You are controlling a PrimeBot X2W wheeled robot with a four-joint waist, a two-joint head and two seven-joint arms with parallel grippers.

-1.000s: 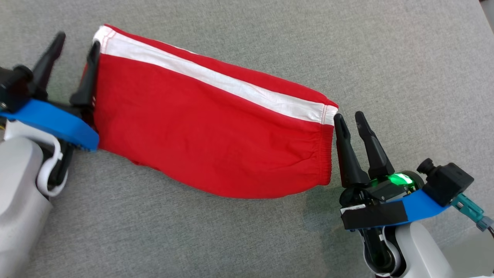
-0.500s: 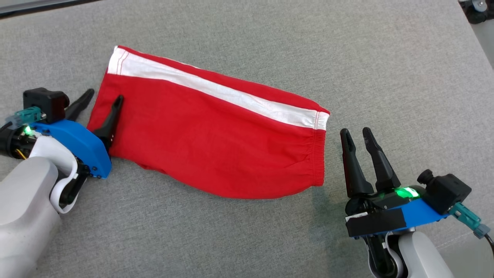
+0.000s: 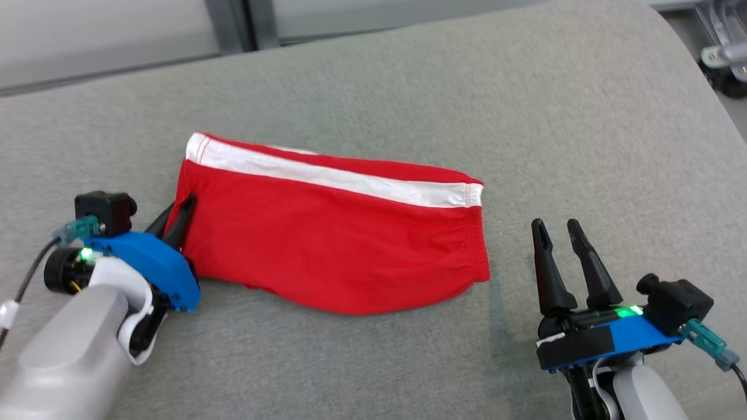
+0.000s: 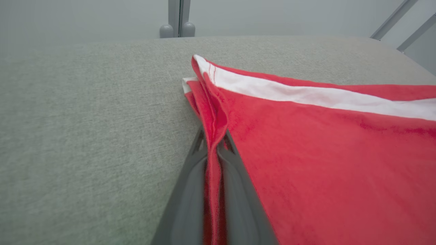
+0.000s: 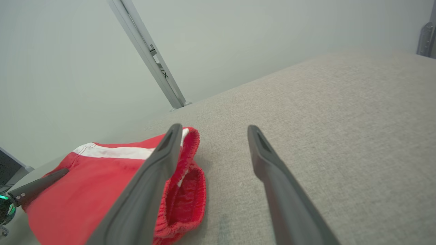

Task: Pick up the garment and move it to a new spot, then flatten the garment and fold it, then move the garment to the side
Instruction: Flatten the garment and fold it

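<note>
The left pincer [image 3: 182, 213] has been closed on the left edge of the garment [image 3: 332, 245]; the right pincer [image 3: 557, 230] is held open just beside its waistband, not touching.

A grey fabric surface [image 3: 525, 146] bears the red garment [image 3: 332, 251].

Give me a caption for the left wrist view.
Left gripper pinching an edge of the red garment on grey surface.
</note>
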